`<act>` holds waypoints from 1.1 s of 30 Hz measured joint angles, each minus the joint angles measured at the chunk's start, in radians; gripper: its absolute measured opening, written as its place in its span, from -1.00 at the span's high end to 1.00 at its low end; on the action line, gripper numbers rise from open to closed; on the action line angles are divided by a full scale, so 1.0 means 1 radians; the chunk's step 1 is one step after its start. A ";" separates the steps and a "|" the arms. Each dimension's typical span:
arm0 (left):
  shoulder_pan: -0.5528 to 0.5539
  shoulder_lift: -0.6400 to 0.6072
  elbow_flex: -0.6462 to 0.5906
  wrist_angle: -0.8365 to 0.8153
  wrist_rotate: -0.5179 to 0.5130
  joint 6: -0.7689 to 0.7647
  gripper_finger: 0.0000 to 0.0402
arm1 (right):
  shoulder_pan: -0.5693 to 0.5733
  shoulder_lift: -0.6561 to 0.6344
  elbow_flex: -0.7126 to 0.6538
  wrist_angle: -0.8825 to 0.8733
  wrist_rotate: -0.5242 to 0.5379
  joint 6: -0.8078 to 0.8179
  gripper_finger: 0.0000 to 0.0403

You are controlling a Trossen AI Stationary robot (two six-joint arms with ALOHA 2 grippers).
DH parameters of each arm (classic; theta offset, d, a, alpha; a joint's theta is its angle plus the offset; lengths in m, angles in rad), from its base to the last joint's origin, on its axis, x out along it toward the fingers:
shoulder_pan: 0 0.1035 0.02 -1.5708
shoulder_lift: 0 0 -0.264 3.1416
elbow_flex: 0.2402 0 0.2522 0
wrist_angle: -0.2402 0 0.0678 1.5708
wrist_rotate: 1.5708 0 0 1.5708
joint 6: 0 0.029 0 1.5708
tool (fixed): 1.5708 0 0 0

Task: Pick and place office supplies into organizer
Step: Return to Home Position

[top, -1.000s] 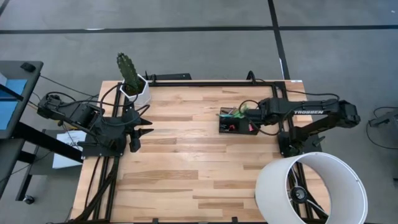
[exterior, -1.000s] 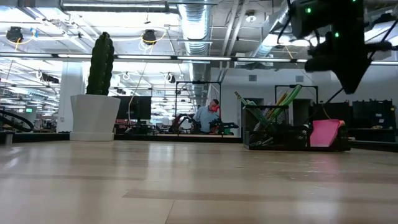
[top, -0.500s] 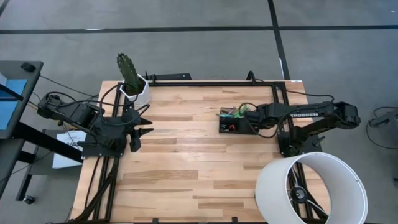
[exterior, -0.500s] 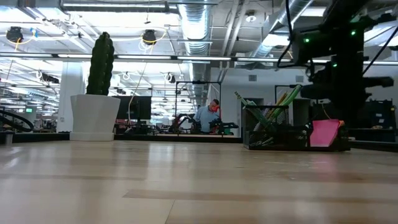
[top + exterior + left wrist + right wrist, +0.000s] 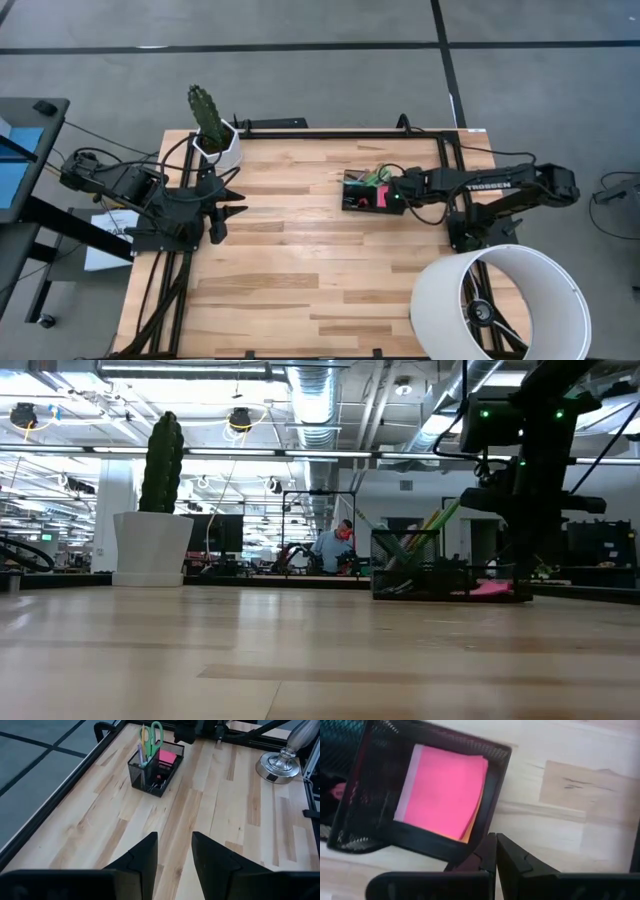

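Note:
The organizer (image 5: 362, 190) is a black mesh tray standing on the table's far right part. It holds green-handled scissors (image 5: 156, 731), pens (image 5: 142, 754) and a pink sticky-note pad (image 5: 445, 792) that lies flat in one compartment. My right gripper (image 5: 495, 851) is shut, with its tips at the organizer's right-hand wall (image 5: 397, 196). My left gripper (image 5: 174, 852) is open and waits at the table's left edge (image 5: 225, 205), touching nothing. My right gripper pushes with its shut fingertips (image 5: 490, 845) against the outer wall (image 5: 488, 822) of the sticky-note compartment, at the organizer's right end. It comes from the table's right, slanting down. The organizer stands flat on the table.
A cactus in a white pot (image 5: 212, 130) stands at the far left corner. A large white lampshade (image 5: 500, 300) fills the near right corner, its metal base (image 5: 280, 762) beside the right arm. Bare wood lies across the middle and near side. A person (image 5: 330, 548) sits far behind.
My right gripper came down and moved toward the table's left, against the organizer. The organizer slid a short way toward the left. The pink sticky-note pad, which stood tilted in its compartment, now lies flat.

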 joint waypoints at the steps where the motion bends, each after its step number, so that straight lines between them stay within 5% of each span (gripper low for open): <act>1: 0.000 0.000 0.000 0.000 0.000 -0.003 0.43 | 0.007 0.000 0.000 -0.001 0.000 0.005 1.00; 8: 0.000 0.000 0.000 0.000 -0.006 -0.004 0.43 | 0.056 0.000 0.050 -0.020 0.007 0.013 1.00; 14: 0.000 -0.048 0.000 -0.002 0.013 0.006 0.43 | 0.130 -0.026 0.223 -0.188 0.156 -0.007 1.00; 19: -0.001 -0.146 0.000 -0.079 0.027 0.033 0.43 | 0.217 -0.119 0.355 -0.221 0.188 -0.209 1.00; 24: -0.001 -0.273 -0.020 -0.230 0.031 -0.104 0.43 | 0.390 -0.266 0.398 -0.093 0.184 -0.453 1.00; 28: -0.002 -0.428 -0.200 -0.100 0.017 -0.084 0.43 | 0.551 -0.407 0.329 0.075 0.191 -0.633 1.00; 33: -0.002 -0.649 -0.548 0.346 0.041 0.054 0.43 | 0.686 -0.590 0.178 0.295 0.250 -0.791 1.00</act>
